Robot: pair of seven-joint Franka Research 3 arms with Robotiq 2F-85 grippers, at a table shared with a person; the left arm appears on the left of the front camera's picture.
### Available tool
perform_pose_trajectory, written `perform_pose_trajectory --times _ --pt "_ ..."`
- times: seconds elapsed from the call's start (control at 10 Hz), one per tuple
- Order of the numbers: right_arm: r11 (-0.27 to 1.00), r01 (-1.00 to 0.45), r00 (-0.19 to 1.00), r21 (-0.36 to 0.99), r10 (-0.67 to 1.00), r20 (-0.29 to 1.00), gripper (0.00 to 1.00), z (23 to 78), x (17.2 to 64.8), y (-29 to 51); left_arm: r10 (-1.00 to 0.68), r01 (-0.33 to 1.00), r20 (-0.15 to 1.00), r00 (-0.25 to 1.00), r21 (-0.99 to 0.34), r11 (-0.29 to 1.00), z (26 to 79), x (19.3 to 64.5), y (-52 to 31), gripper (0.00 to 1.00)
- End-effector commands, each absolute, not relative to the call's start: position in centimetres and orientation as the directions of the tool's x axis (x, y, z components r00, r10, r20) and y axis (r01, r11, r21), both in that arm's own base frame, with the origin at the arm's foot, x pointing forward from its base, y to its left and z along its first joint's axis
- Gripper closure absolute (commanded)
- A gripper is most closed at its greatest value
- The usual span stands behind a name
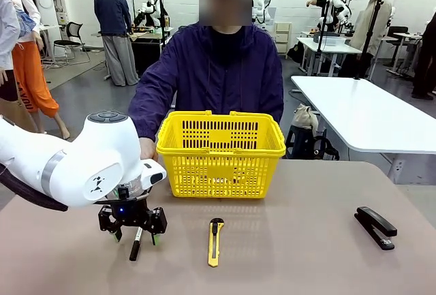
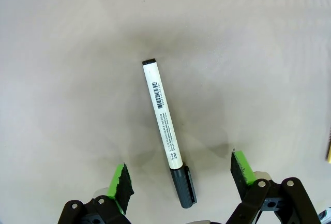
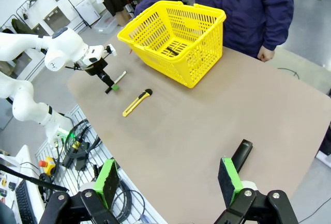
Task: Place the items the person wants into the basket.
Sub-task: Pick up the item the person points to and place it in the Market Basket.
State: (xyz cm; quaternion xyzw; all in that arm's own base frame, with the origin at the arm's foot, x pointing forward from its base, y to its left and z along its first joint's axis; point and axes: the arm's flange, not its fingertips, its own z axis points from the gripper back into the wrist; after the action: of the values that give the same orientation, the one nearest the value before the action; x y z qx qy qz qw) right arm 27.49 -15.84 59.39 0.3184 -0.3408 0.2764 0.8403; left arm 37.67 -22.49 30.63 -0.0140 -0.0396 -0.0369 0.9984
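A marker (image 2: pixel 163 120) with a white barrel and black cap lies flat on the table. My left gripper (image 2: pixel 181 175) hangs open just above it, one green pad on each side of the capped end, neither touching it. In the front view, the left gripper (image 1: pixel 136 235) is at the near left over the marker (image 1: pixel 135 249). The yellow basket (image 1: pixel 221 152) stands mid-table in front of the person (image 1: pixel 211 77). Something thin and dark (image 3: pixel 172 52) lies on the basket floor. My right gripper (image 3: pixel 168 180) is open and holds nothing, high over the table's corner.
A yellow utility knife (image 1: pixel 215 242) lies right of the marker. A black stapler (image 1: pixel 376 227) sits at the near right, also just beyond my right gripper's fingers (image 3: pixel 241 154). The person's hand (image 1: pixel 146 148) rests by the basket's left side.
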Motion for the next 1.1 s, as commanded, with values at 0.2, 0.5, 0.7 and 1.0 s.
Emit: perform_pose_trajectory --times 0.2,0.5,0.7,1.0 --pt "0.636 -0.686 0.611 0.353 0.24 0.755 0.0 59.41 27.59 -15.84 -0.044 0.044 0.086 0.995 -0.005 0.999 30.48 37.87 -23.08 0.59" --pt "0.636 -0.686 0.611 0.353 0.24 0.755 0.0 59.41 27.59 -15.84 -0.045 0.044 0.073 0.996 0.007 0.999 30.47 38.03 -23.03 1.0" --pt "0.636 -0.686 0.611 0.353 0.24 0.755 0.0 59.41 27.59 -15.84 -0.044 0.044 0.066 0.997 0.01 0.999 30.35 37.99 -23.04 1.0" --pt "0.636 -0.686 0.611 0.353 0.24 0.755 0.0 59.41 27.59 -15.84 -0.044 0.044 0.063 0.997 0.01 0.999 30.22 37.93 -23.06 1.0"
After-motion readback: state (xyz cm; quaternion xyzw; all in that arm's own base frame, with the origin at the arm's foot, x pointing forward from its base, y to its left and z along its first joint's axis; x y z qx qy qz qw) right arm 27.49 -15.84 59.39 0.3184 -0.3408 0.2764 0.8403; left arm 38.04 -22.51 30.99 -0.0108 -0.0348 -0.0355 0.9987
